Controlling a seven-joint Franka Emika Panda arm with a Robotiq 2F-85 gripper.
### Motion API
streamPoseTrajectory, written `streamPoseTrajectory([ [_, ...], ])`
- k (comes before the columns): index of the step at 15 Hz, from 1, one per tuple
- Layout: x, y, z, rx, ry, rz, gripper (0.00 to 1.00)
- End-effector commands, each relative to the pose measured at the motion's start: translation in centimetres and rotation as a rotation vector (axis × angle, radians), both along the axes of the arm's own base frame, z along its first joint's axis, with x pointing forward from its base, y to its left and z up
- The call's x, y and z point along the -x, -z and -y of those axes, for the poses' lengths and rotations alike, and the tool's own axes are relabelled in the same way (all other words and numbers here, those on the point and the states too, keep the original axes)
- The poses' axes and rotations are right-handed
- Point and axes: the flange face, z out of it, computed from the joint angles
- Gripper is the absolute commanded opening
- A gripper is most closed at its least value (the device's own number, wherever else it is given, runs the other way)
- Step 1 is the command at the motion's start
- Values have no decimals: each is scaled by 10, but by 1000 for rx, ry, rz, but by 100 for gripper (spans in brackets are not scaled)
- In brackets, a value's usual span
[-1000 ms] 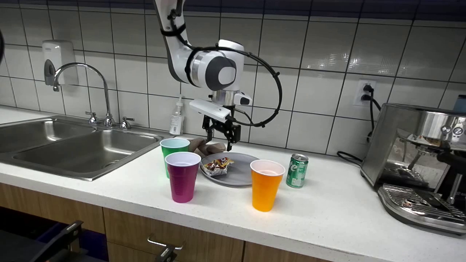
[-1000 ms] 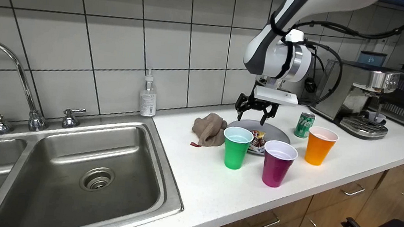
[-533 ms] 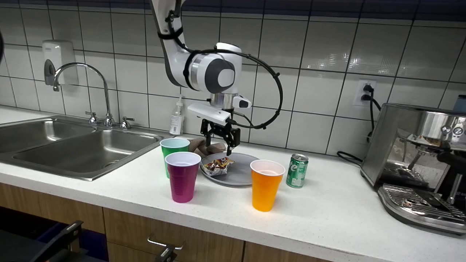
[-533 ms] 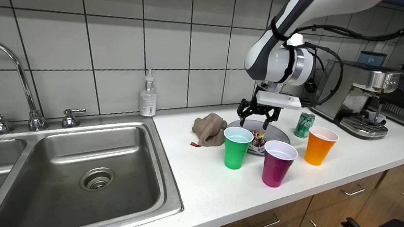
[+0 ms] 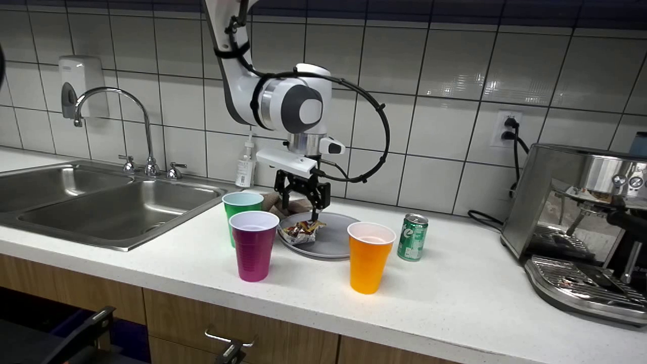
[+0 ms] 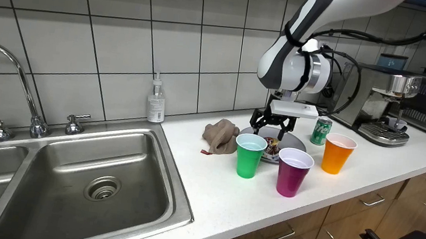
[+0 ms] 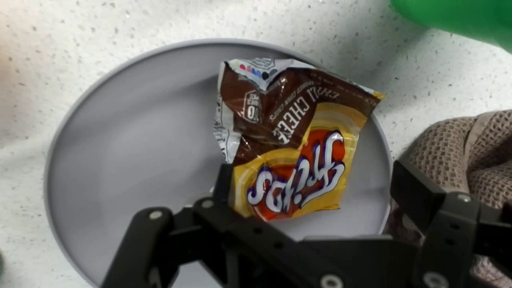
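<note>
Gripper hangs low over the gray plate, released, its fingers spread wide, and right below there's the crumpled Fritos bag, lying on the plate toward one side & showing b/w the two fingers in the wrist view! One fingertip's v. close to the bag's edge; can't tell if they touch. Bag's brown at one end, yellow & red at the other, logo facing up, chili cheese on the label. Brown cloth is bunched on the white counter just beside the plate, nr the other finger. Green cup & purple cup stand upright, close together, at the bag's side of the plate; orange cup is upright by the opposite side, w/ the green soda can standing nr it. Wider look, both ext. views: steel sink w/ its curved faucet, soap btl. up by the tiled wall, espresso mach. past the can, well apart from the plate. Arm hangs in from above, white & gray.
</note>
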Motion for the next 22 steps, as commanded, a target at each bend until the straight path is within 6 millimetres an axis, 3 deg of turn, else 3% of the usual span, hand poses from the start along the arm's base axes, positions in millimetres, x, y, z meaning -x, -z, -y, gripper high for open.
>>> streamPoseTrajectory([
  [1, 4, -1, -1, 18, 19, -11, 100],
  [20, 8, 12, -2, 35, 14, -37, 100],
  [21, 8, 13, -2, 33, 13, -34, 93],
  [22, 8, 13, -2, 33, 9, -31, 74],
])
